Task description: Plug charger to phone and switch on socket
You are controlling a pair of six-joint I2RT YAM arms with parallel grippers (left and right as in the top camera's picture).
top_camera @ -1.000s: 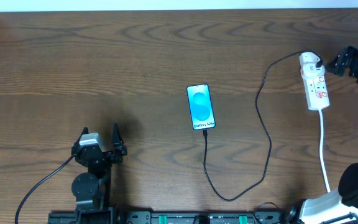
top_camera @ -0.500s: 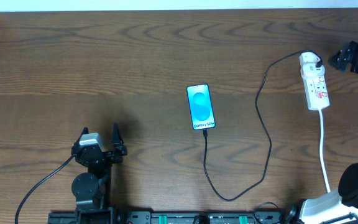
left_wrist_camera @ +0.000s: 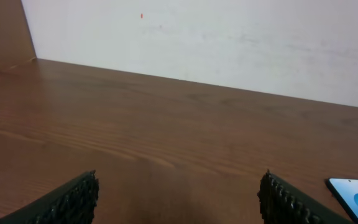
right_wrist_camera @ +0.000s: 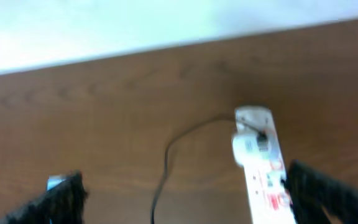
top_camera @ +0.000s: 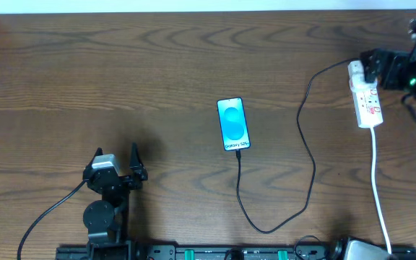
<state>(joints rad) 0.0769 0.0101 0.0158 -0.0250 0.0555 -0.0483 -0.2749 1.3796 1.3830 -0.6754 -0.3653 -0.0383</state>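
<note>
Dark wooden table seen from above, with a pale wall beyond. Right wrist view is blurred, and the right arm is cut off at the frame's edge. The phone lies mid-table, screen lit blue. The charger loops from its near end to the socket at far right. Right gripper, fingers spread wide, hovers at the socket's far end; contact cannot be told. Left gripper rests spread and empty near the front edge.
</note>
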